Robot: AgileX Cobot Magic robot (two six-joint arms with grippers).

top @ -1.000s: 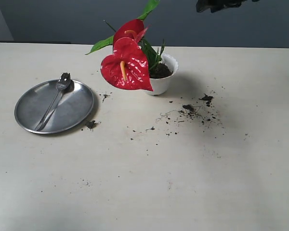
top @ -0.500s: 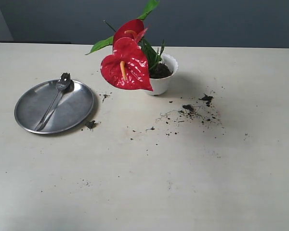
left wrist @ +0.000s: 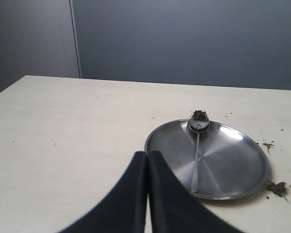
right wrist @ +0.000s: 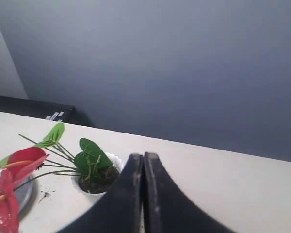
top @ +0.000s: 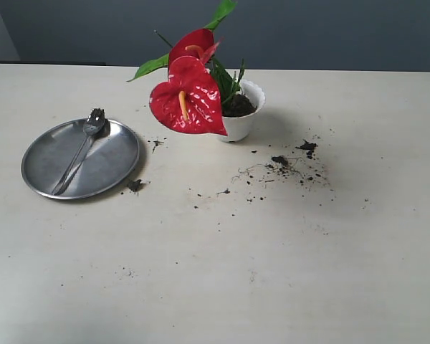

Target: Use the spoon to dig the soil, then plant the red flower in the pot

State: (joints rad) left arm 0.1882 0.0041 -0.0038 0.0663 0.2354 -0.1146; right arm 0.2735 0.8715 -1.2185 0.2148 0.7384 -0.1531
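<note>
The red flower (top: 188,97) stands in the white pot (top: 242,123), its blooms leaning over the rim; dark soil (top: 238,106) fills the pot. The right wrist view shows the red flower (right wrist: 14,167), the pot (right wrist: 114,160) and the soil (right wrist: 97,180) too. The silver spoon (top: 80,149) lies on the steel plate (top: 118,161), a clump of dirt at its bowl. In the left wrist view the spoon (left wrist: 197,150) lies on the plate (left wrist: 233,165). My left gripper (left wrist: 147,155) is shut and empty, short of the plate. Well above the table, my right gripper (right wrist: 143,156) is shut and empty. Neither gripper shows in the exterior view.
Loose soil crumbs and root fibres (top: 290,166) are scattered on the table right of the pot. A small dirt clump (top: 135,185) lies by the plate's edge, and fine specks dot the middle of the cream table (top: 222,287).
The dark arm part at the top right of the exterior view one second ago has left the picture. Flower, pot, spoon and plate have not moved.
</note>
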